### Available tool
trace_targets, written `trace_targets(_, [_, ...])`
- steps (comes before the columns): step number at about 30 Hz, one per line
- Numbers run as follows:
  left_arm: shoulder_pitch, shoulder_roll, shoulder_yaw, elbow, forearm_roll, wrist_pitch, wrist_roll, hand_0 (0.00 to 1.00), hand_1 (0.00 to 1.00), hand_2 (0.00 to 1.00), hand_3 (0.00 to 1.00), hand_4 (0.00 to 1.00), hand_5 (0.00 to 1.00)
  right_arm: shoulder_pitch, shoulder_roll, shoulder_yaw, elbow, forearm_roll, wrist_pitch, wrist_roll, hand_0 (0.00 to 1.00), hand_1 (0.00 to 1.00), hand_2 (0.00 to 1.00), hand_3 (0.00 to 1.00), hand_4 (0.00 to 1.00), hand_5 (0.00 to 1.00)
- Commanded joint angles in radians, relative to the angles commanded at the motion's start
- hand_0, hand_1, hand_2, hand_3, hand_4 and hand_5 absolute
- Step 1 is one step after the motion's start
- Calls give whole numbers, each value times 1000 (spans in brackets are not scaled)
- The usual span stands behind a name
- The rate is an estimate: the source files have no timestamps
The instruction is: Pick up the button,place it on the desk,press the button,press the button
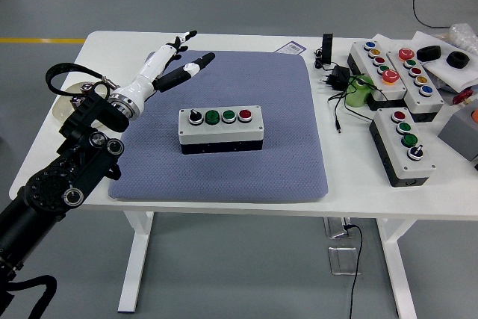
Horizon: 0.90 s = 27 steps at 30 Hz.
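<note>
Left hand (173, 61) first: it hangs above the far left part of the mat, white-shelled fingers stretched out straight and spread apart, holding nothing, pointing toward roughly two o'clock, with the black arm (63, 177) trailing back to the lower left corner. Under everything is the white table (224, 207), and on it the blue-grey mat (291, 155) covers most of the middle. The button box (220, 128), a white-topped case with a black base, sits flat on the mat near its centre, at about five o'clock from the hand and clearly apart from it; its top carries a black knob (195, 116), two green buttons (220, 116) and a red one (245, 115) in a row. Off at three o'clock from the box, past the mat's right edge, three more button boxes (403, 143) lie on the bare table, with a black plug and cable (336, 80) beside them. At nine o'clock, partly hidden behind the arm, a shallow dish (63, 106) rests near the table's left edge.
</note>
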Motion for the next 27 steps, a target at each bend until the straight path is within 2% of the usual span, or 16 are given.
trace_targets(1, [4, 1, -8, 10, -46, -15, 18, 960, 966, 998, 998, 848, 971, 1, 0, -1, 0, 0, 0, 0, 634, 539, 568, 634, 233, 238])
trace_targets(2, [10, 5, -18, 17, -85, -21, 26, 932, 924, 946, 974, 796, 998, 2, 0, -2, 0, -1, 1, -1, 634, 539, 569, 635, 233, 238])
trace_targets(4, [19, 11, -35, 20, -165, -21, 23, 932, 924, 946, 974, 796, 998, 2, 0, -1, 0, -1, 1, -1, 634, 539, 569, 635, 233, 238])
trace_targets(12, [44, 30, -120, 13, -503, 16, -3, 930, 925, 953, 967, 810, 998, 4, 0, 5, 0, -7, 1, -1, 634, 539, 570, 635, 233, 238])
trace_targets(20, [48, 37, -140, 11, -835, 25, -7, 931, 934, 977, 968, 808, 998, 6, -1, 5, -1, -11, 1, -1, 634, 539, 569, 635, 233, 238])
trace_targets(27, [45, 39, -119, 23, -857, 16, 4, 933, 936, 980, 967, 786, 998, 7, 0, 6, -1, -12, 2, -1, 634, 539, 569, 635, 233, 238])
